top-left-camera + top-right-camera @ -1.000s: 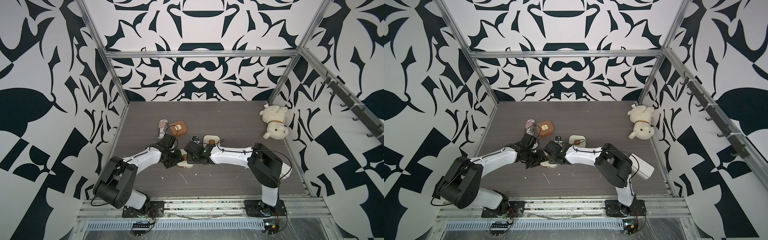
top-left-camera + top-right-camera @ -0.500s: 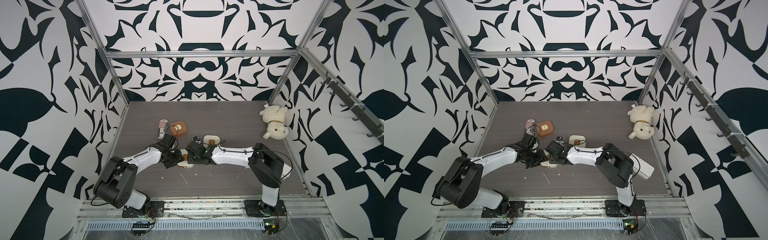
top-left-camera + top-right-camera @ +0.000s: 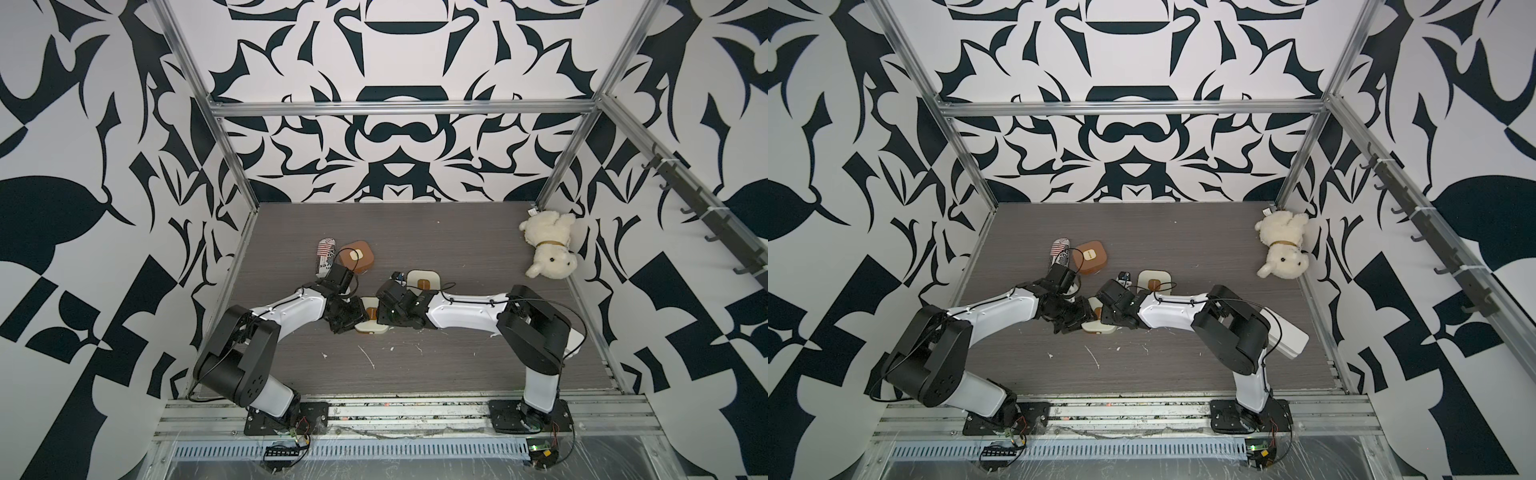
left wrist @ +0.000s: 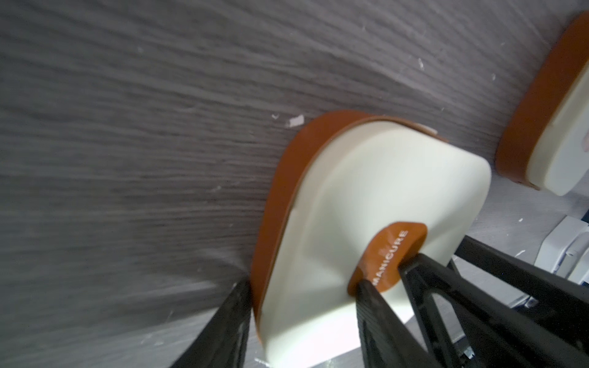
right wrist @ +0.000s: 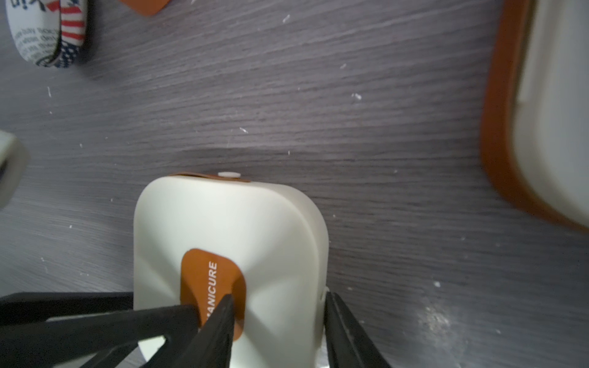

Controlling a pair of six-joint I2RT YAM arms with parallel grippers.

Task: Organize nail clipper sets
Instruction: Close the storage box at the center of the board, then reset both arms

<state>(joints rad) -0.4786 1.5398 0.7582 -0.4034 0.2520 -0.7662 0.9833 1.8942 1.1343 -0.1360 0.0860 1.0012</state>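
Note:
A cream nail clipper case (image 3: 371, 326) (image 3: 1098, 328) with a brown base lies mid-table between my two grippers. The left gripper (image 4: 302, 282) (image 3: 353, 318) is shut on it, one finger against the brown base and one on the brown MANICURE label (image 4: 387, 255). The right gripper (image 5: 278, 294) (image 3: 384, 316) is shut on the same case (image 5: 229, 223), one finger on the label and one at the case's side edge. A second cream case (image 3: 423, 280) and a brown case (image 3: 355, 262) lie shut farther back. No loose clippers show.
A smooth flag-print case (image 3: 325, 257) (image 5: 47, 32) lies beside the brown case. A white plush dog (image 3: 548, 243) sits at the back right against the wall. White flecks (image 3: 368, 357) dot the table in front of the arms. Patterned walls close in three sides.
Both grippers stay on the middle cream case. Only a slight shift of both arms shows.

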